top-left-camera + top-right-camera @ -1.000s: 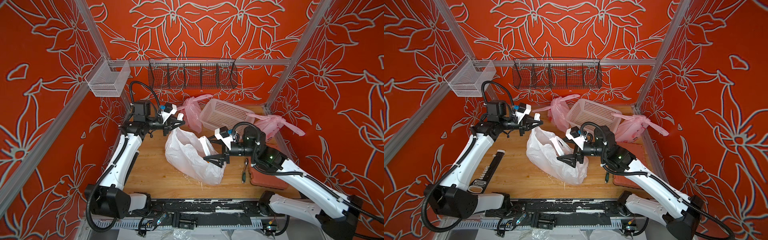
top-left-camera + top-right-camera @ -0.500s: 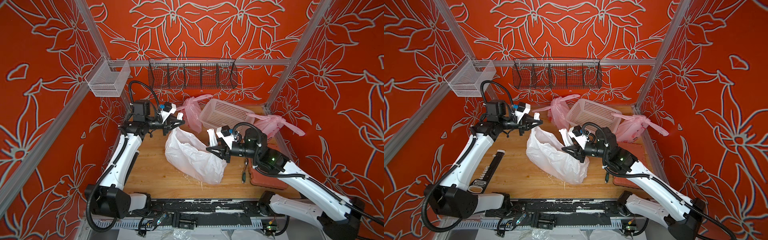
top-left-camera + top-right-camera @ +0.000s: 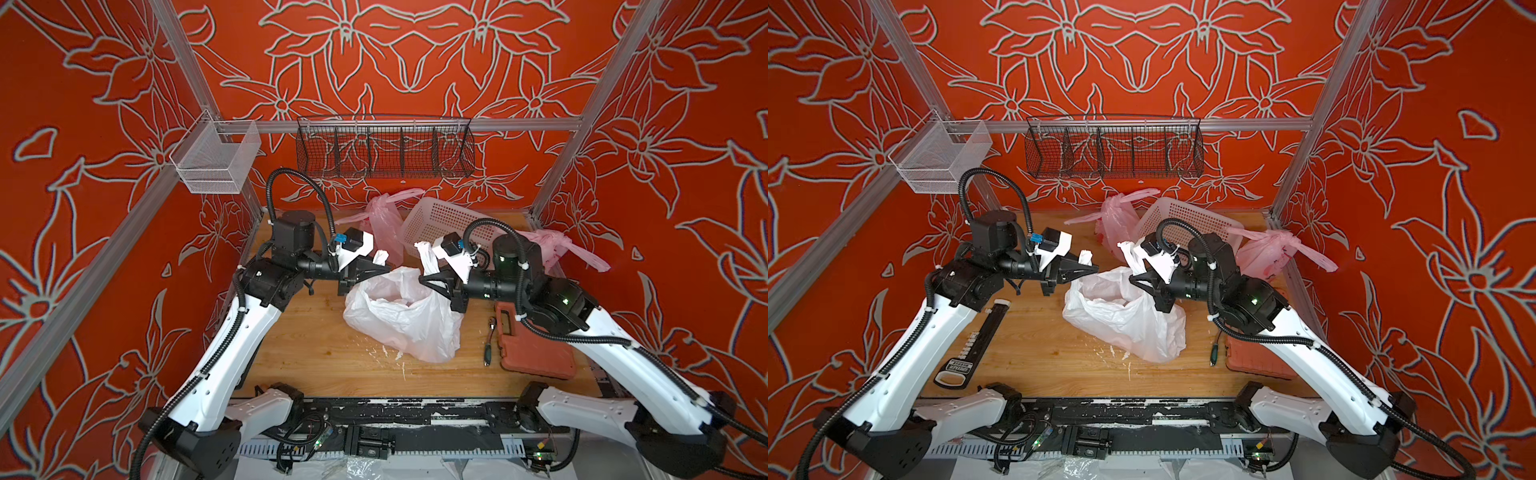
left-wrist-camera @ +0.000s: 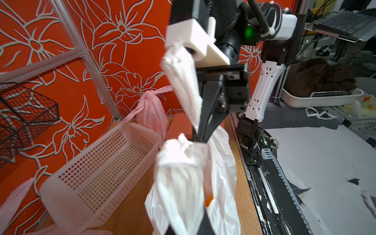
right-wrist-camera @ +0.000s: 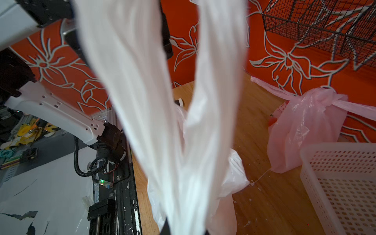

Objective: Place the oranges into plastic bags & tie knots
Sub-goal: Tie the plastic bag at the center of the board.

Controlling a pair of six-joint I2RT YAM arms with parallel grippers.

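White plastic bag [image 3: 399,320] is slumped in the middle of the counter [image 3: 307,349], mouth up, an orange [image 4: 208,201] peeking inside. Thin, floppy, slippery film, light apart from the fruit, so I'd only grab it by the bunched straps. Left jaws are pinched on the left handle [image 3: 379,257], right jaws on the right handle [image 3: 424,251]. Two knotted pink bags [image 3: 384,216] sit behind, either side of the perforated basket [image 3: 444,220].

On the table [image 3: 316,353], the open bag [image 3: 399,320] sat at centre, an orange [image 4: 209,201] inside it. The basket [image 3: 440,220] stood behind it at the rear. One tied bag [image 3: 384,220] lay just left of the basket, and a second tied bag [image 3: 548,245] lay to its right. The tool case [image 3: 536,353] lay right of the open bag, with a ratchet [image 3: 489,345] between them.
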